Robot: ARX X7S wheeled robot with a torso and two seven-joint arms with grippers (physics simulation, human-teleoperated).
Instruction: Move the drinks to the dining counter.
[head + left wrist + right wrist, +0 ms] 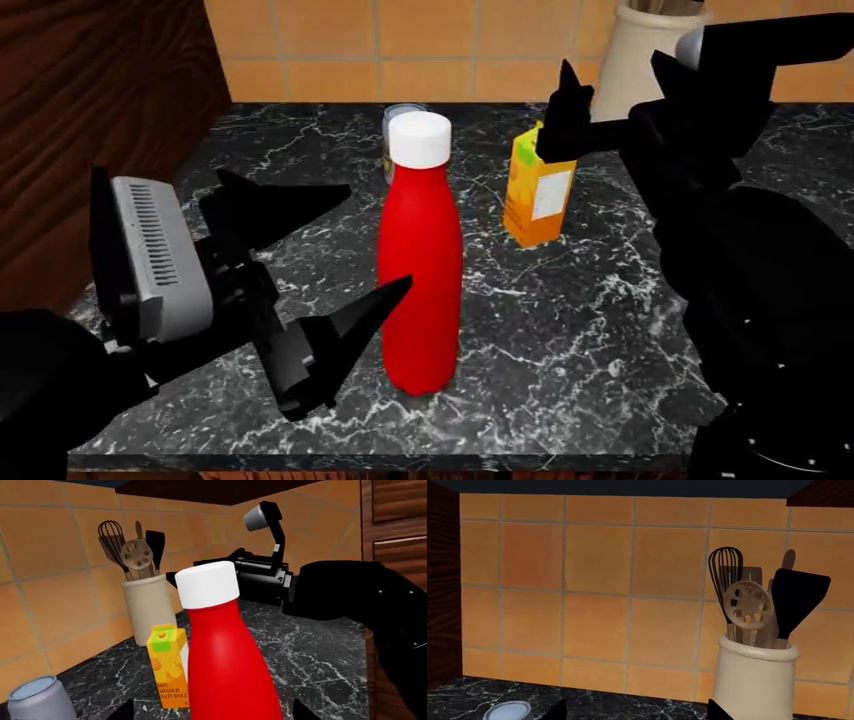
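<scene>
Head view shows a tall red bottle [420, 270] with a white cap standing up on a dark marble counter [587, 330]. It is in the middle of the picture. The left gripper [340, 265] is at about 8 o'clock from the bottle. Its two black fingers [334, 335] are spread wide open, and they hold nothing. The lower finger tip is just beside the bottle's side, but I cannot tell if it touches.

At 1 o'clock from the bottle stands a small orange carton [538, 195]. It is apart from the bottle. Right behind the bottle, at 12 o'clock, a silver can [391, 125] peeks out.

The right gripper [607, 110] is up near the carton. Its body hides most of the fingers here. In the right wrist view only two dark tips show, set far apart with nothing between them, so it looks open.

A cream pot [755, 680] full of kitchen tools stands by the orange tile wall [594, 590]. A whisk [725, 572], a round spoon with holes [745, 605] and a black flipper [797, 597] stick out of it.

Left wrist view shows the bottle very close, with the carton just beside it.
</scene>
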